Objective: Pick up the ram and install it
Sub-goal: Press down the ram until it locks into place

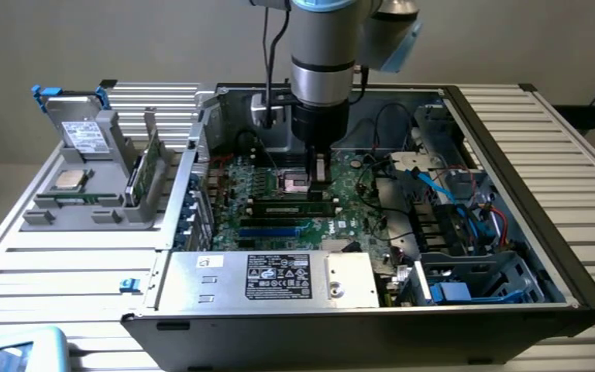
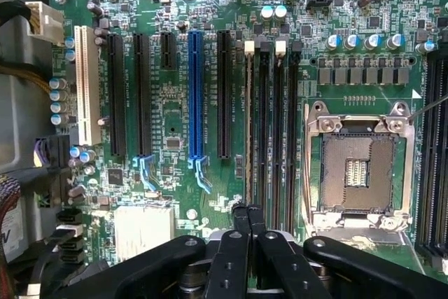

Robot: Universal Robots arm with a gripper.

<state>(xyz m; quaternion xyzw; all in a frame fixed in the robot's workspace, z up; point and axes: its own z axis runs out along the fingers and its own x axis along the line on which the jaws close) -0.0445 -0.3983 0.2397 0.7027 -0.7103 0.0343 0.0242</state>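
- End effector [image 2: 248, 218] – fingers pressed together, pinching nothing. Its tip sits right over one end of the ram [image 2: 248, 131].
- Ram stands edge-on in the outermost memory slot, the one nearest the blue slot [image 2: 195, 96]. In the exterior view it's the long green strip [image 1: 292, 207] lying across the board [image 1: 349, 174], just below the end effector [image 1: 321, 184].
- Step in hand, as I read it: seating the stick by pressing, not carrying it.
- To do it well: push straight down along the slot, no sideways lean – the stick is thin and prob. flexes or tips if loaded off-axis.
- Contact is at one end only, so that end may drop first. Watch that the far end by the white latch [image 2: 248, 47] doesn't ride up.
- Can't tell whether the latch has snapped in or whether the stick is fully down.
- CPU socket [image 2: 357, 169] is open and near, w/ bare contacts. Keep the fingers off it.
- Neighbouring slots are just beside, so there's little room for drift.
- Case wall [image 1: 545, 232] and cables are close to the arm.
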